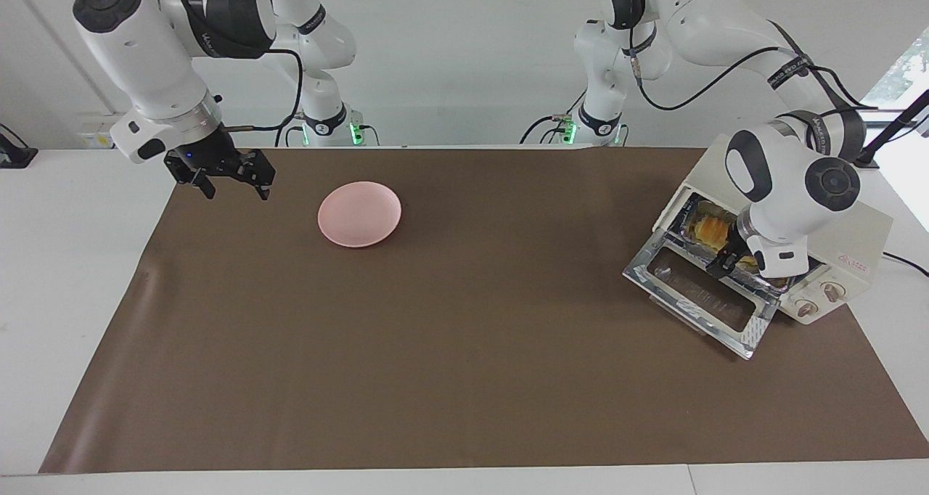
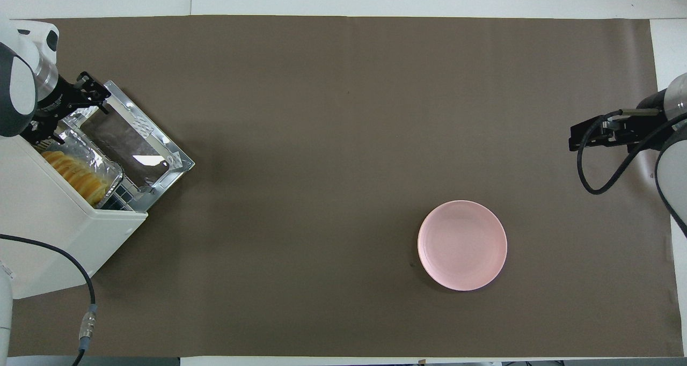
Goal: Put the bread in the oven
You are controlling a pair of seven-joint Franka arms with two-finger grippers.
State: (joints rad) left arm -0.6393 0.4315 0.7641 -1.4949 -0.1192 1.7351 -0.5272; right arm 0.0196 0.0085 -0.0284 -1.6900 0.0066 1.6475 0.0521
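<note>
The cream oven (image 1: 860, 235) (image 2: 53, 232) stands at the left arm's end of the table, its glass door (image 1: 700, 299) (image 2: 134, 140) dropped open. The golden ridged bread (image 1: 709, 228) (image 2: 75, 173) lies in a crinkled foil tray (image 2: 102, 159) on the rack inside the oven's mouth. My left gripper (image 1: 734, 263) (image 2: 72, 118) hangs open just in front of the mouth, over the door's hinge edge, holding nothing. My right gripper (image 1: 234, 190) (image 2: 573, 139) waits open above the brown mat at the right arm's end.
A round pink plate (image 1: 359, 214) (image 2: 462, 245) sits bare on the brown mat (image 1: 464, 379) toward the right arm's end. The oven's cable (image 2: 86, 296) trails off beside the oven at the left arm's end of the table.
</note>
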